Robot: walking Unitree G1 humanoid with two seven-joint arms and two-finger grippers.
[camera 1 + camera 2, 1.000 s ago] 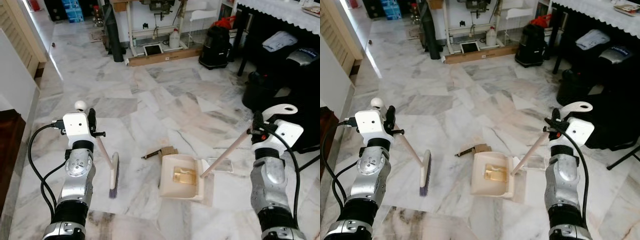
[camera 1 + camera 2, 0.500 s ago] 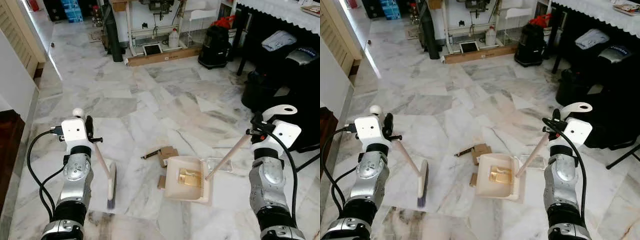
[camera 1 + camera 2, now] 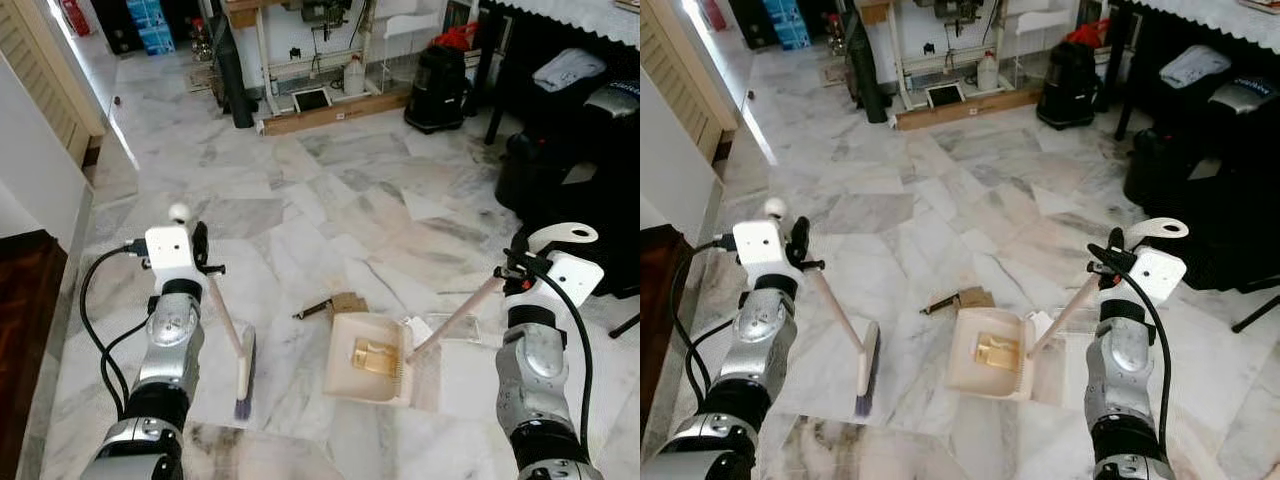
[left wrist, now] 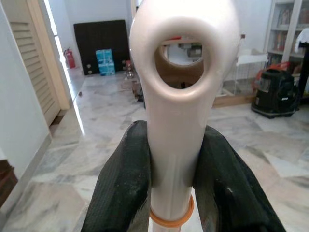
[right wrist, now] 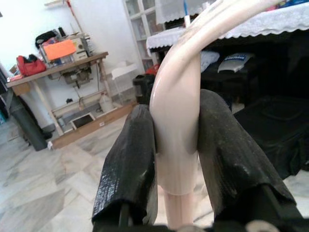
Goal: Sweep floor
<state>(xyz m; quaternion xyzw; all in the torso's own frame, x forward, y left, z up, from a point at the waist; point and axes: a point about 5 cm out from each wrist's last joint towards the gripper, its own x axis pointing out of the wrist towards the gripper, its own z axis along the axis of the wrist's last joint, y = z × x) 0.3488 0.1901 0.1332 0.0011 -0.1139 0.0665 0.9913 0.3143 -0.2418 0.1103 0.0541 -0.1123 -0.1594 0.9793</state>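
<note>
My left gripper point(image 4: 171, 183) is shut on the cream handle of a small broom point(image 3: 243, 370), whose head rests on the marble floor beside my left arm. My right gripper point(image 5: 176, 145) is shut on the long handle of a cream dustpan point(image 3: 368, 345) lying on the floor in front of me. A flat yellow-brown scrap point(image 3: 372, 357) lies inside the pan. Pieces of brown cardboard point(image 3: 338, 303) lie on the floor just beyond the pan's far edge, between broom and pan.
A clear flat wrapper point(image 3: 448, 326) lies right of the pan. Black bags and a dark table point(image 3: 570, 120) stand on the right, a black vacuum point(image 3: 438, 90) and a workbench point(image 3: 300, 60) at the back, a white wall point(image 3: 35, 170) on the left.
The camera has shifted. The pan has slid a little towards the cardboard; the loose piece at its left edge is gone from sight. The broom head sits closer to the pan.
</note>
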